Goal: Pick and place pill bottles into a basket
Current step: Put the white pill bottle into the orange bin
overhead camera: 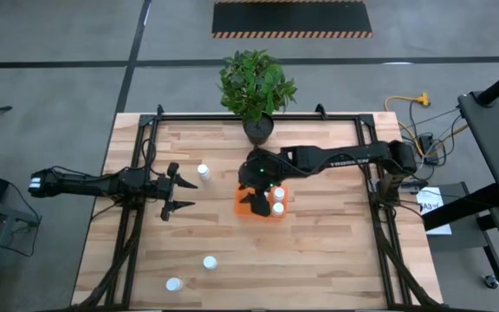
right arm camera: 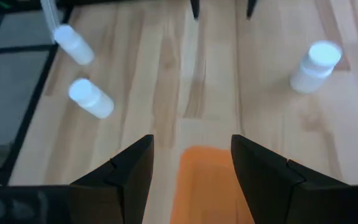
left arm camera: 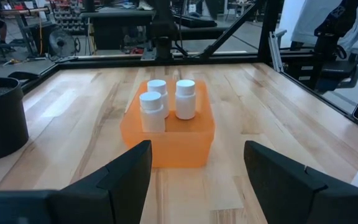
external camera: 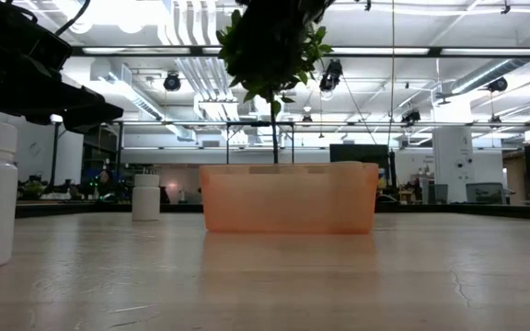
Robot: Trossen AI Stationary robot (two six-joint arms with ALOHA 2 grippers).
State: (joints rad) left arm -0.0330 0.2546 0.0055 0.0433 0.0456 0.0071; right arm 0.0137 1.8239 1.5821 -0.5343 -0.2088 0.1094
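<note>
Left gripper (overhead camera: 180,191), fingers spread and empty, sits closest to the upright pill bottle (overhead camera: 204,172) left of the basket (overhead camera: 243,211), while the right gripper (overhead camera: 251,196) hangs open over it.

Very little could be read from where I stood. The right arm (overhead camera: 336,158) carried pale lettering along its dark forearm, seemingly the maker's name, but too small to spell out with any certainty. A white paper sheet (overhead camera: 430,206) lying beside the counter (overhead camera: 319,260) bore dark print that stayed illegible. The pill bottles (left arm camera: 166,102) showed plain white sides, with no label I could make out.
</note>
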